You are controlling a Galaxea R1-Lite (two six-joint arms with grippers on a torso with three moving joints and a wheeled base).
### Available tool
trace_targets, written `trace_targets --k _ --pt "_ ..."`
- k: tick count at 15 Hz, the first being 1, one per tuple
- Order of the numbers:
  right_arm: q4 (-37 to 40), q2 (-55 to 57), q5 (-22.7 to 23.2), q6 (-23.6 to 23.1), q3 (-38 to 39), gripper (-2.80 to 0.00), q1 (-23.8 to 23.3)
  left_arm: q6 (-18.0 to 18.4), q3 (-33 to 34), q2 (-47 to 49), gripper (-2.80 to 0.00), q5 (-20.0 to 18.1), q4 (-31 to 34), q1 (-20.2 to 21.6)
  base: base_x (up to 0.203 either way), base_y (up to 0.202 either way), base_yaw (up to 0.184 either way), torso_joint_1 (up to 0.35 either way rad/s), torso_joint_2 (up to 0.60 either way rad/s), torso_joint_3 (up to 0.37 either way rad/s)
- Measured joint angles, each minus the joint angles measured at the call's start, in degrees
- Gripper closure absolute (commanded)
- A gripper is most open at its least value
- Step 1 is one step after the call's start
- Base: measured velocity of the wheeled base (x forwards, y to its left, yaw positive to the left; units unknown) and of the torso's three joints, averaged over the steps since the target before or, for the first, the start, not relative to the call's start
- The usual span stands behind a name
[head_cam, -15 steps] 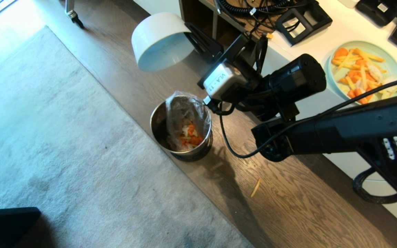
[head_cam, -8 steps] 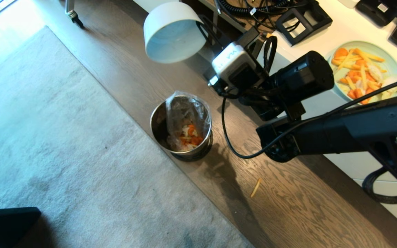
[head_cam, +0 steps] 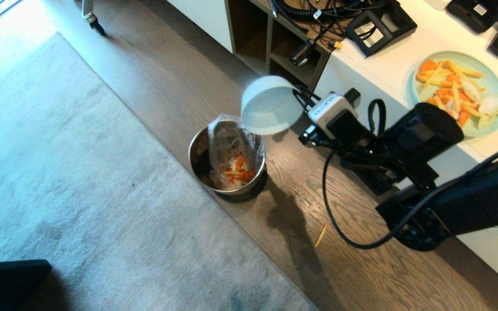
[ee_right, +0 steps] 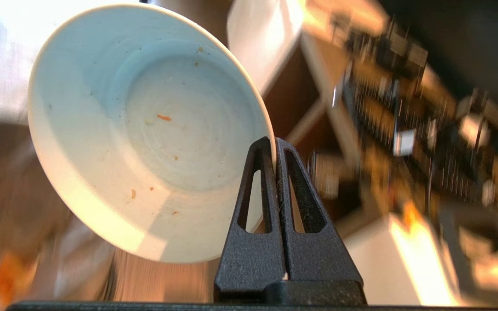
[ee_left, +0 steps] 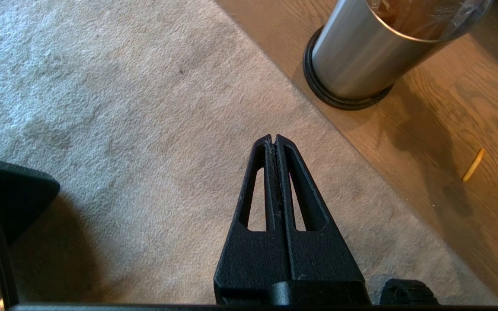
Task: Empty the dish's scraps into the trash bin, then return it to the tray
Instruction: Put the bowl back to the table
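The right gripper (head_cam: 298,97) is pinching the small glossy white bowl's (head_cam: 270,106) rim at frame centre, beside the brushed-steel bin (head_cam: 203,166).

Head view overhead; left wrist low; both share trash bin (head_cam: 227,160) (ee_left: 361,52).

Trash bin (ee_left: 361,56): upper rim cut off by the left wrist view's edge; contents under the crumpled liner (head_cam: 231,142) only partly legible.
Right claw (head_cam: 297,96): tips visible at the dish's rim.
Shelving (ee_right: 404,129) behind dish: blurred, contents unreadable.
Worktop (head_cam: 387,65): runs off frame; dark devices cropped.
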Motion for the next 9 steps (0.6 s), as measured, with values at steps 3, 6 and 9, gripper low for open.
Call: trace_targets --k 3,6,9 --pt "0.00 -6.26 -5.94 2.16 14.93 0.00 -7.88 0.00 0.00 0.00 0.00 -0.03 -0.02 0.00 0.000 0.000 0.000 0.000 0.00 0.000" --pt "0.00 -11.76 -8.03 4.23 26.23 0.00 -16.51 -0.04 0.00 0.00 0.00 -0.01 -0.02 0.00 0.000 0.000 0.000 0.000 0.00 0.000" --pt "-0.01 -17.26 -8.38 6.53 35.14 0.00 -21.98 -0.02 0.00 0.00 0.00 -0.01 -0.02 0.00 0.000 0.000 0.000 0.000 0.00 0.000"
